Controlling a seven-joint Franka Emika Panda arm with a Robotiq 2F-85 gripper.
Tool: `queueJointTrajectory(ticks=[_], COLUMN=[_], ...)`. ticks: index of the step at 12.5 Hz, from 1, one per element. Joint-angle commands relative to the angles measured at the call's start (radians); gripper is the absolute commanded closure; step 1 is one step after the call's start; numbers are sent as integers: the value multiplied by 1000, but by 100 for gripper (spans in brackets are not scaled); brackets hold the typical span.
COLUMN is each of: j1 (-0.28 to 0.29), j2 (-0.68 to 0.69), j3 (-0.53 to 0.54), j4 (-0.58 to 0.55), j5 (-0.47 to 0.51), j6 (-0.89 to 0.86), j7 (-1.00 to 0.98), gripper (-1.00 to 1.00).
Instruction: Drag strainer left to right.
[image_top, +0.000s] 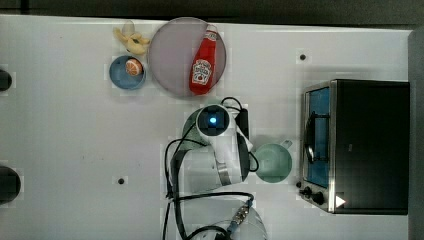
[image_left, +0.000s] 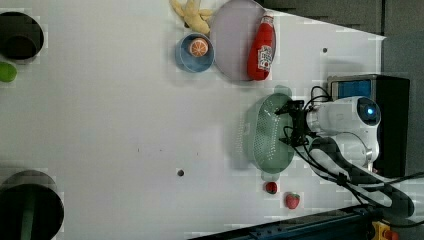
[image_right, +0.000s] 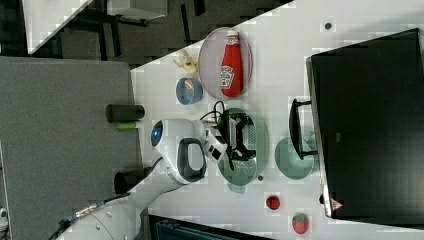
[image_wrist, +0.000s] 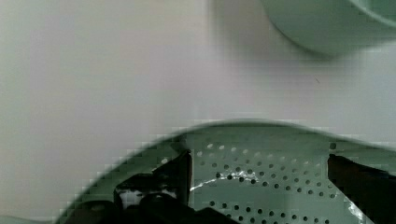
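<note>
We find the pale mint-green oval perforated plastic strainer (image_left: 264, 134) on the white counter (image_left: 125, 125) beside the round mint-green mug (image_top: 273, 162), with the gripper (image_wrist: 259, 175) inside it, jaws apart and gripping nothing, and the drag is under way.

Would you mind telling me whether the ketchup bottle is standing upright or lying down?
Lying down. The ketchup bottle rests on its side across the round plate, its label facing up in the top view.
</note>
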Motion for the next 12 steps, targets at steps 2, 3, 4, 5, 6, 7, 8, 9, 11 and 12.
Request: queueJointTrajectory(ticks=[2,3,4,5,6,7,8,9,11,12], j1=[-21,-21,-21,-20,-20,-20,-20,-20,-20,-20], j2=[-10,-10,-11,-17,-35,-69,-118,-178,-318,-396], j3=[-67,-70,-67,-52,-35,-15,5,22,48,52], j4=[6,6,7,6,4,-5,-17,-30,-39,-38], j5=[5,5,5,5,6,9,12,22,72,118], j6=[-14,-14,-14,-15,-18,-18,-24,-49,-138,-217], j7=[-83,-84,-85,-95,-124,-178,-243,-314,-459,-521], gripper=[-100,-100,-100,-100,-100,-100,-100,-100,-100,-100])
